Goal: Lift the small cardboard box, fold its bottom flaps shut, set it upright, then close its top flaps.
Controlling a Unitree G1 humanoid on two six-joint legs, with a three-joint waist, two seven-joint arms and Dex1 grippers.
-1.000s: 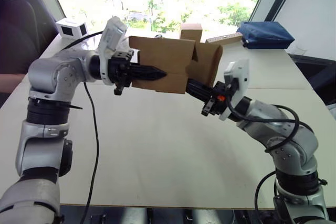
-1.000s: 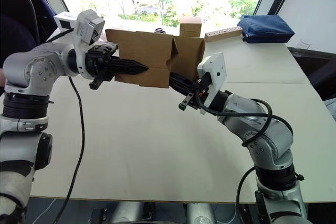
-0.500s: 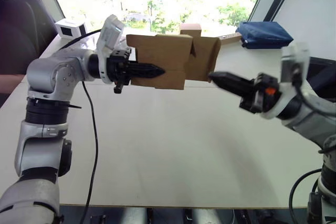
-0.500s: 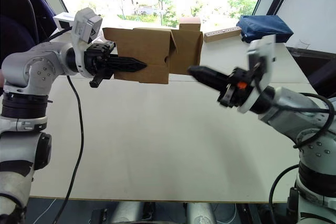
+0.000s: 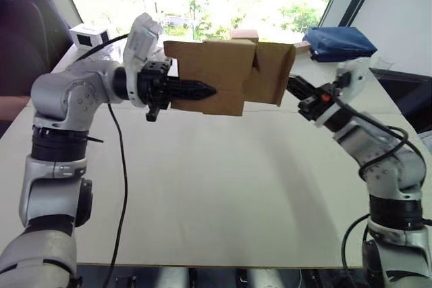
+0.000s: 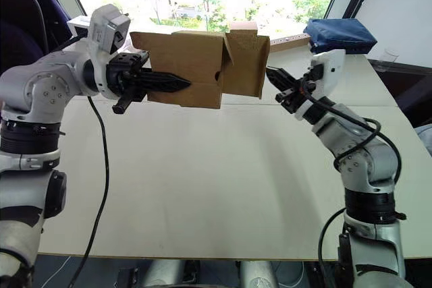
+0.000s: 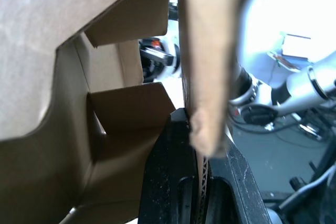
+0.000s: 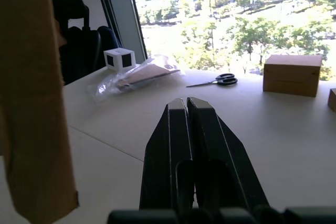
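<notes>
The small cardboard box (image 5: 214, 75) hangs lying on its side above the table, plain brown. My left gripper (image 5: 208, 90) is shut on its front wall, fingers pointing right; the left wrist view shows the wall (image 7: 202, 61) pinched between them and the hollow inside. At the end toward my right arm, the bottom flaps (image 5: 271, 72) stand out open. My right gripper (image 6: 271, 73) sits just right of those flaps, slightly behind them, fingers (image 8: 189, 145) shut together and holding nothing. The top flaps at the other end are hidden by my left arm.
At the back of the table stand a brown cardboard cube (image 5: 244, 34), a white box with dark windows (image 5: 90, 34), a blue bag (image 5: 339, 43) and a wooden strip (image 6: 290, 43). Scissors (image 8: 215, 81) and a plastic bag (image 8: 136, 76) lie there too.
My right gripper left the box's underside, swung out to the right, then moved to the right of the open flaps. The left gripper kept the box almost still.
</notes>
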